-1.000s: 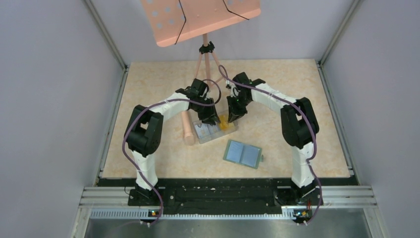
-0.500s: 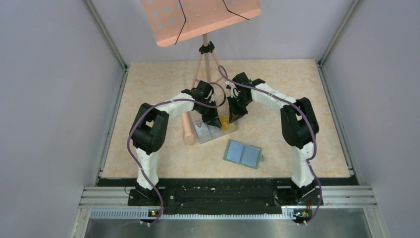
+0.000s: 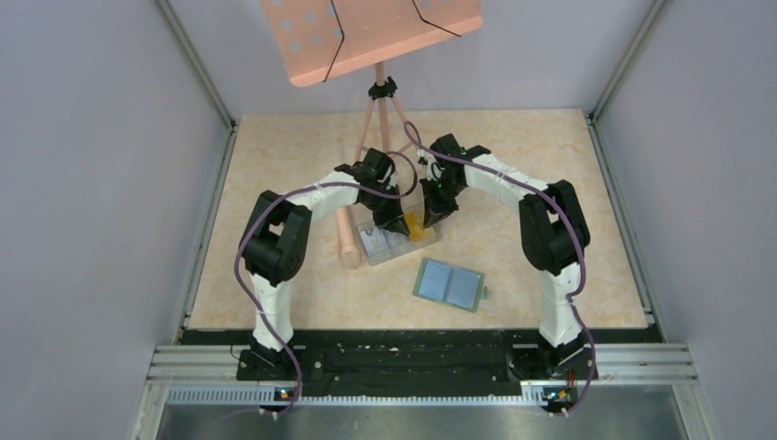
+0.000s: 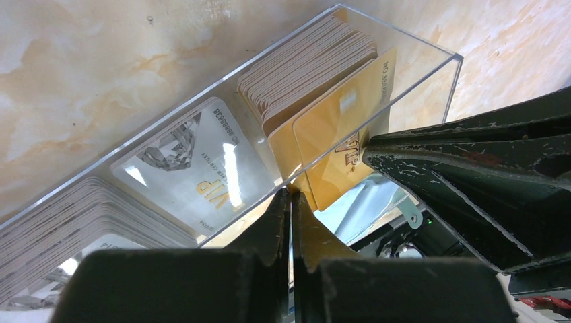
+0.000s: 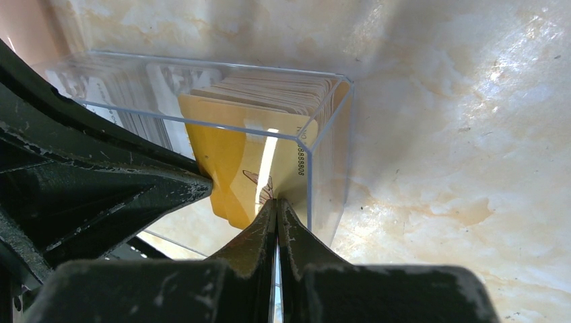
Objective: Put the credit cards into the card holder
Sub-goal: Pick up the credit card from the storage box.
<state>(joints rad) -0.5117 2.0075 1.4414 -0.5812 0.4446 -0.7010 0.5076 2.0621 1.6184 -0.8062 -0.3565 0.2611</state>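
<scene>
The left gripper [image 4: 291,200] is clenched on a corner of the yellow cards [image 4: 337,128] leaning out of the box [image 4: 431,81]; the right gripper [image 5: 276,205] pinches their edge beside it; white cards [image 4: 195,168] fill the rest of the box; the holder [image 3: 449,285] lies open on the table [image 3: 275,156] — near the box, not touching.

Glossy plastic credit cards [image 4: 337,128] fill a clear, smooth plastic box [image 4: 431,74] on a polished marble-look tabletop [image 5: 471,101].
</scene>
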